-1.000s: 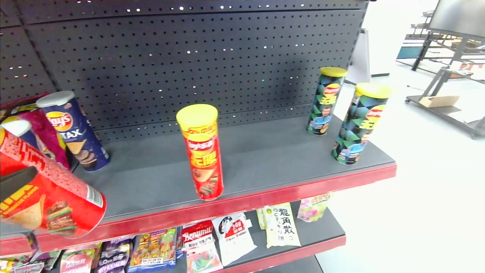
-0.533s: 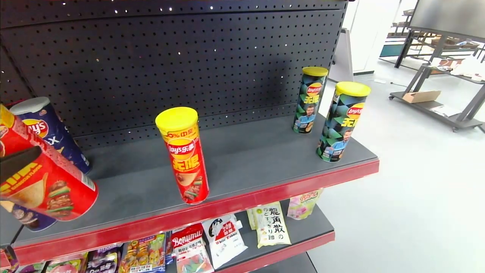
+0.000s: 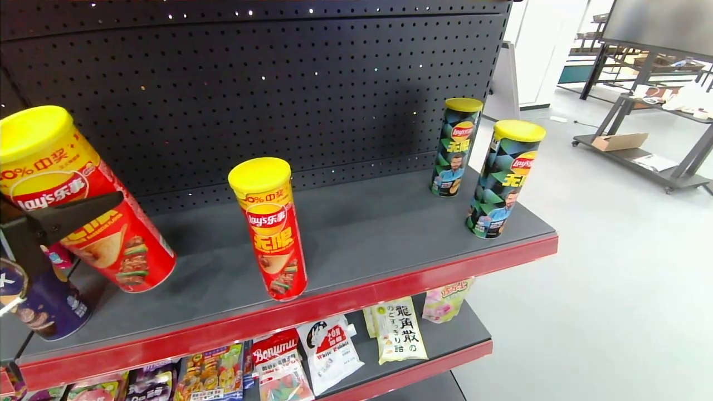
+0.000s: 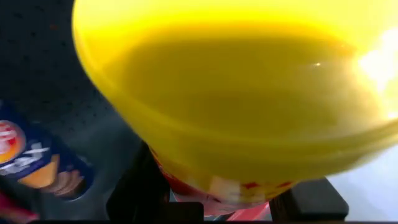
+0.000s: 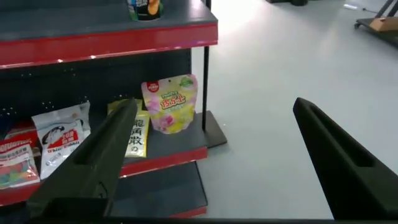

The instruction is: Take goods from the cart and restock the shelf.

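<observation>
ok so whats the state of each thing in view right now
held can, tilted, lid on, gripped
red can, upright, lid on
back green can, upright, lid on
front green can, upright, lid on
blue can, standing, top hidden
left end effector, shut on held can
right end effector, open, empty

The held can (image 3: 120,245) is red with a yellow lid, like the upright can (image 3: 270,234). The rear can (image 3: 452,150) and the front can (image 3: 504,184) show green-and-black geometric patterns under yellow lids. The shelf (image 3: 362,223) is dark grey with a red edge, and the pegboard (image 3: 278,83) is black.
</observation>
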You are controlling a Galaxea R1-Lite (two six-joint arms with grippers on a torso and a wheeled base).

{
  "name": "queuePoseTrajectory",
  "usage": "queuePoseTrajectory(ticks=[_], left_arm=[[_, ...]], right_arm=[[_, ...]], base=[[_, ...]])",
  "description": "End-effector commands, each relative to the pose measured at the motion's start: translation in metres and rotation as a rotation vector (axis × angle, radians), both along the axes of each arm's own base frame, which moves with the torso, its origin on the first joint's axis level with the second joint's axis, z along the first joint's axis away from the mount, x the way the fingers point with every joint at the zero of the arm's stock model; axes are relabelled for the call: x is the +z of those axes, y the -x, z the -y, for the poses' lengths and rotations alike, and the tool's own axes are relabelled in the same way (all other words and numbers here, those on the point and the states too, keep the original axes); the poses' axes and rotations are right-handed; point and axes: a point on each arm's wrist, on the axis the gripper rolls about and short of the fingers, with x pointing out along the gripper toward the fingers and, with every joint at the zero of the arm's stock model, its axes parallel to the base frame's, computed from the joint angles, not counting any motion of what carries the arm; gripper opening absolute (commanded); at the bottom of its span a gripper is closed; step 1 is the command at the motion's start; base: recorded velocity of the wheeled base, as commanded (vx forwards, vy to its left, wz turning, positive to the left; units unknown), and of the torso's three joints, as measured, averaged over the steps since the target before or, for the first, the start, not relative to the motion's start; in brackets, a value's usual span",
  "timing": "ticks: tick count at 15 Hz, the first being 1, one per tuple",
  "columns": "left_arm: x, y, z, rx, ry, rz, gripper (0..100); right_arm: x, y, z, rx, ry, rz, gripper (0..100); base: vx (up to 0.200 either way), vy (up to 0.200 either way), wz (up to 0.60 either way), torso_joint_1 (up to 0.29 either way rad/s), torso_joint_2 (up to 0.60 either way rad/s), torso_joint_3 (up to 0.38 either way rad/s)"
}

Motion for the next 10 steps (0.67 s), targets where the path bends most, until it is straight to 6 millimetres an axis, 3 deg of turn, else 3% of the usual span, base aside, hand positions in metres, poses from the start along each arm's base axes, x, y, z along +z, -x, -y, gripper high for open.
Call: queuePoseTrajectory(ticks=[1, 5, 6, 10], left_arm=[[-0.009, -0.012, -0.001, -0.010, 0.008, -0.053, 0], [-0.010, -0.016, -0.001, -0.040, 0.015, -0.064, 0], [-0.010, -0.017, -0.001, -0.043, 0.016, -0.064, 0], [-0.009, -0.017, -0.001, -0.048, 0.016, -0.055, 0]], right_arm=[[0.002, 0.000, -0.003, 0.127, -0.003, 0.017, 100], [-0.003, 0.001, -0.006, 0.276, 0.008, -0.035, 100], [-0.010, 0.001, -0.005, 0.247, -0.032, -0.113, 100], [-0.009, 0.001, -0.006, 0.093, -0.040, -0.098, 100]], base=[[0.000, 0.000, 0.00, 0.000, 0.00, 0.000], [0.000, 0.000, 0.00, 0.000, 0.00, 0.000], [0.000, 0.000, 0.00, 0.000, 0.00, 0.000], [0.000, 0.000, 0.00, 0.000, 0.00, 0.000]])
